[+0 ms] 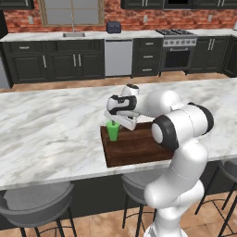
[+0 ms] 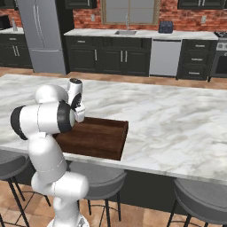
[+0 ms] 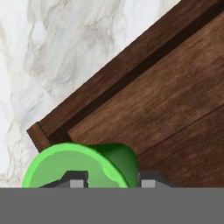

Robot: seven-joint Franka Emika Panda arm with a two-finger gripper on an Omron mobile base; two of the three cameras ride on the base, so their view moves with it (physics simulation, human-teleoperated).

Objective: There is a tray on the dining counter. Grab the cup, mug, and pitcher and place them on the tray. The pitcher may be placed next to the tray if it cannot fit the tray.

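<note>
One green cup point(image 1: 112, 130) upright in tray point(image 1: 139, 150) corner, gripper point(image 3: 113, 180) fingers loosely straddling its rim.
</note>
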